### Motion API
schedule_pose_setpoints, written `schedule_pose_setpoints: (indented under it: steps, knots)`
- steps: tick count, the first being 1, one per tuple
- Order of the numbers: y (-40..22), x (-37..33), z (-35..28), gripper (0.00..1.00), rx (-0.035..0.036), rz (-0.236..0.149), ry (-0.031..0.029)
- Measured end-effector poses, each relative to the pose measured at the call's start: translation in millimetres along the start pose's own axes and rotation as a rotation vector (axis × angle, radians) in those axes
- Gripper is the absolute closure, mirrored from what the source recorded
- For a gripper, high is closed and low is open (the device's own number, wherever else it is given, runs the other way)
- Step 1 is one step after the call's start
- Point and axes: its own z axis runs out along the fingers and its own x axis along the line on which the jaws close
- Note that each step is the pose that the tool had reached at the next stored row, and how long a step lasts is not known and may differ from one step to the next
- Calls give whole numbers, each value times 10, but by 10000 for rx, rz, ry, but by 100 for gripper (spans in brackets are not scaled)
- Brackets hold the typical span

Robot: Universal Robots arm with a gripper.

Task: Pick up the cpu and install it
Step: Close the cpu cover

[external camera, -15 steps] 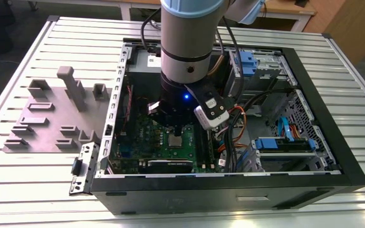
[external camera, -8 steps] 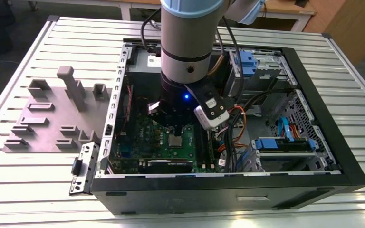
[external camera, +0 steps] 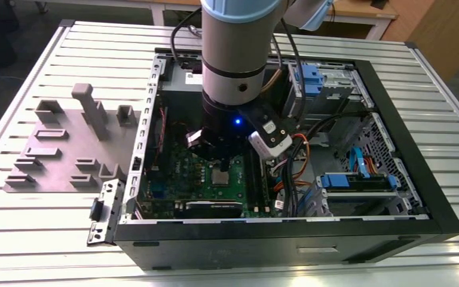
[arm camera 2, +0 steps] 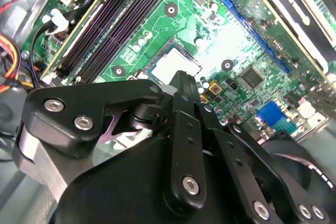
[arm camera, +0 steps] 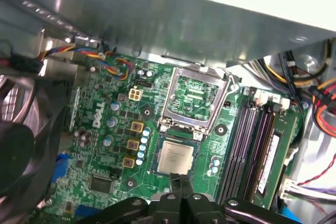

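Observation:
The cpu point(arm camera: 175, 157) is a small silvery square lying flat in its socket on the green motherboard point(arm camera: 107, 145) inside the open computer case point(external camera: 293, 230). The metal socket frame point(arm camera: 191, 100) stands flipped open beside it. My gripper point(arm camera: 181, 183) hangs just off the cpu's edge, its two black fingers pressed together with nothing between them. In the second wrist view the fingertip point(arm camera 2: 181, 80) overlaps one edge of the cpu point(arm camera 2: 173, 64). In the exterior view the arm reaches down into the case, and the cpu point(external camera: 220, 177) lies just below the gripper point(external camera: 216, 160).
Dark memory slots point(arm camera: 247, 145) run alongside the socket. Coloured cable bundles point(arm camera: 320, 98) and a black fan point(arm camera: 21, 145) flank the board. Blue drive brackets point(external camera: 357, 179) fill the case on the exterior view's right. A grey fixture plate point(external camera: 62, 149) lies on the table at the exterior view's left.

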Motion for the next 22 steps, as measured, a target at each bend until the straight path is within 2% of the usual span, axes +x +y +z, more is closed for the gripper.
schedule_pose_setpoints:
  steps: [3,9,22]
  knots:
    - [0,0,0,89,0,-217,-13]
    - [1,-32,1,89,0,-219,-14]
    - [0,-36,1,89,1,-218,-13]
